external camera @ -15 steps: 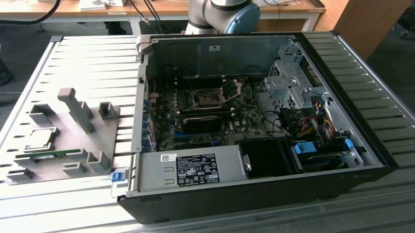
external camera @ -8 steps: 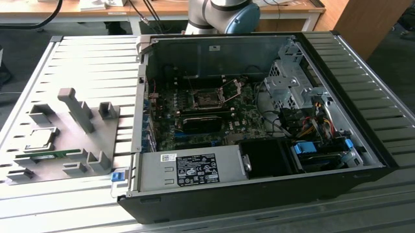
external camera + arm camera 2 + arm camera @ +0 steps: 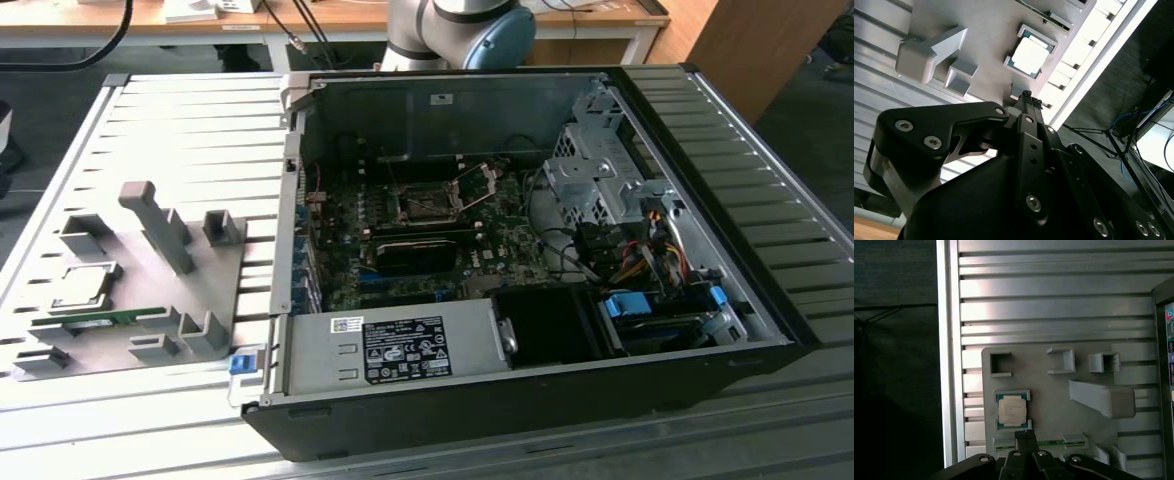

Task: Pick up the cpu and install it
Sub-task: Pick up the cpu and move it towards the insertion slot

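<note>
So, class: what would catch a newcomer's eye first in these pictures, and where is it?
The open computer case dominates the exterior view, its motherboard bare. On the grey fixture plate at that view's left lies the cpu, with the gripper aimed at it in both wrist views.

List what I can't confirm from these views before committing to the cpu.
Socket contents: too small and dark in the exterior view.
Green strip: middle covered by the gripper in the first wrist view.
Arm: cut off by the exterior view's top edge.
</note>
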